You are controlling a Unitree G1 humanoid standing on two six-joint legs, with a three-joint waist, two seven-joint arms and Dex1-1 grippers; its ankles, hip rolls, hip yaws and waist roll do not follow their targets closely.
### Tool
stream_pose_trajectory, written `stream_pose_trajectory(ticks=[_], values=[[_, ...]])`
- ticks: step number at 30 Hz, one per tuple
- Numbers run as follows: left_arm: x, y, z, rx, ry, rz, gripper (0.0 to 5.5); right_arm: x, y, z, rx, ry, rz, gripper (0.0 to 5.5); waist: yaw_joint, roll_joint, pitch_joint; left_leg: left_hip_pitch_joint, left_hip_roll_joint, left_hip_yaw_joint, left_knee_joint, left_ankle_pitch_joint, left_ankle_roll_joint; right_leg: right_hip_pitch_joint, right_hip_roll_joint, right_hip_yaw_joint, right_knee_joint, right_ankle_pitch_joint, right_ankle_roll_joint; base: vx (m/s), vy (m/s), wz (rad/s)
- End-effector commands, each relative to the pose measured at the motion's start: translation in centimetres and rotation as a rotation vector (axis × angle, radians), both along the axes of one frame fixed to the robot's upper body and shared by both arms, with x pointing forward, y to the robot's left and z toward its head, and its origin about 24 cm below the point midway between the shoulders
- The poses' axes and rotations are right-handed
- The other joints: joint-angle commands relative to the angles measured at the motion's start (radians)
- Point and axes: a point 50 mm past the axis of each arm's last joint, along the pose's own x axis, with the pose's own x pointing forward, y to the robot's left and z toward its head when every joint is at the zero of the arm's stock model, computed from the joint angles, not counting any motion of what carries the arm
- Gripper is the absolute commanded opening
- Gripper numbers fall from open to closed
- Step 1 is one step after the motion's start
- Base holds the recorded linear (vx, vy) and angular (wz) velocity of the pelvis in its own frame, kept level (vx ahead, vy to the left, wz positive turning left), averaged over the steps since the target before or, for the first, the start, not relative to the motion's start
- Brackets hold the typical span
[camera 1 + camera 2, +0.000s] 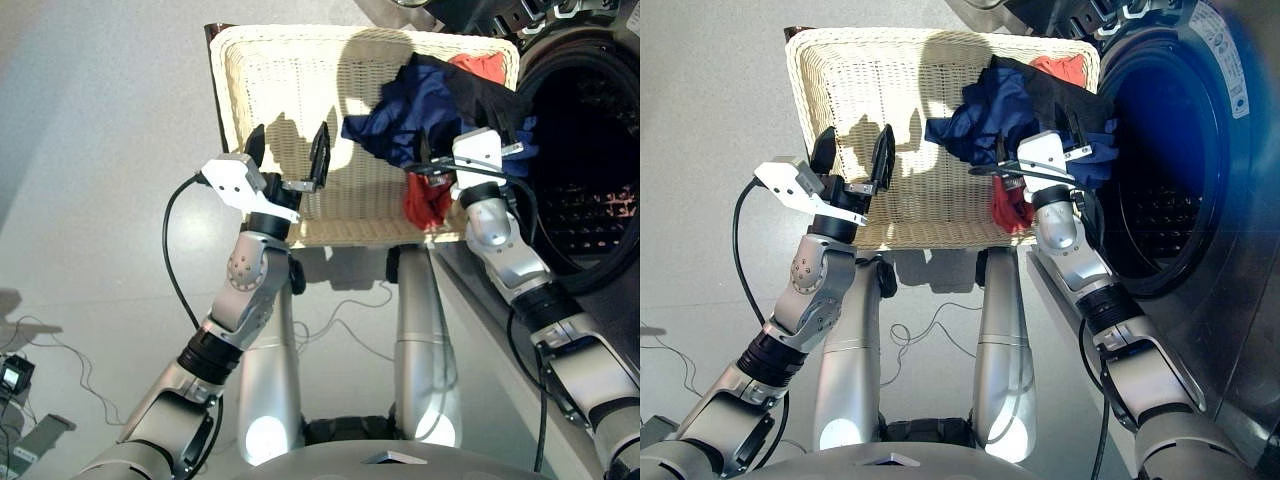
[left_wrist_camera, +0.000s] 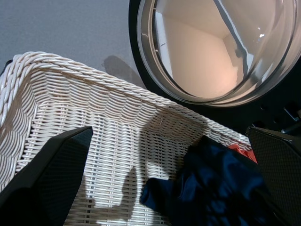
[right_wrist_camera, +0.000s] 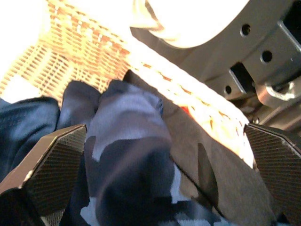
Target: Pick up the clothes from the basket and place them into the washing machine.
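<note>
Hard bright light casts sharp shadows across the basket [image 1: 270,90] (right wrist overexposed).

It looked like a laundry corner: a front-loading washing machine [image 1: 1170,150] with its round door [image 2: 216,47] open stood beside a wicker basket [image 1: 280,90] on a plain grey floor [image 1: 90,150].

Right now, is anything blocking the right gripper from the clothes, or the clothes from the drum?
Nothing visible. The right gripper hangs open directly over the clothes heaped at the right end of the basket. The washing machine drum opening beside them stands open and unobstructed.
</note>
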Motion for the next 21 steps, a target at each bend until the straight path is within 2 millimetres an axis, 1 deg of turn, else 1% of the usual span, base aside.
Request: stream_pose_trajectory(ticks=[1,5,10,12,14,17,21], values=[[-1.9,0.0,2.3,-0.043,-0.147,-0.041,5.5,1.1,-0.6,0.5,0.032,0.006,-0.06,5.5,0.045,0.017,-0.015,-0.013,0.028,-0.018,0.11,-0.092,-0.05,0.049,-0.001,0.011,-0.099,0.074,0.037,0.0,0.0,0.0],[-1.9,-0.5,2.5,-0.076,-0.146,-0.077,5.5,2.5,-1.6,-0.1,0.048,0.08,-0.142,5.5,0.057,0.025,-0.015,-0.016,0.027,-0.02,0.106,-0.089,-0.052,0.049,0.0,0.005,-0.101,0.072,0.036,0.0,0.0,0.0],[-1.9,-0.8,2.9,-0.08,-0.155,-0.092,5.5,3.6,-3.4,-1.0,0.043,0.171,-0.25,5.5,0.073,0.037,-0.015,-0.023,0.024,-0.025,0.105,-0.088,-0.053,0.044,-0.001,0.0,-0.099,0.07,0.034,0.0,0.0,0.0],[-1.9,-0.9,2.9,-0.078,-0.153,-0.095,5.5,3.9,-4.5,-1.5,0.043,0.217,-0.305,5.5,0.076,0.043,-0.015,-0.025,0.024,-0.024,0.103,-0.087,-0.054,0.041,-0.003,-0.002,-0.099,0.07,0.035,0.0,0.0,0.0],[-2.0,-1.0,3.0,-0.075,-0.156,-0.099,5.5,4.1,-5.5,-1.6,0.038,0.25,-0.351,5.5,0.081,0.048,-0.015,-0.025,0.023,-0.025,0.099,-0.087,-0.055,0.041,-0.004,-0.005,-0.101,0.069,0.034,0.0,0.0,0.0],[-2.0,-1.2,3.3,-0.066,-0.169,-0.117,5.5,4.1,-7.3,-2.3,0.015,0.323,-0.423,5.5,0.089,0.058,-0.015,-0.032,0.021,-0.028,0.103,-0.087,-0.055,0.034,-0.006,-0.006,-0.093,0.067,0.032,0.0,0.0,0.0],[-2.1,-1.5,3.4,-0.052,-0.177,-0.136,5.5,4.1,-8.6,-2.1,-0.048,0.356,-0.467,5.5,0.099,0.071,-0.015,-0.042,0.021,-0.029,0.11,-0.089,-0.055,0.023,-0.008,-0.006,-0.085,0.064,0.032,0.0,0.0,0.0]])
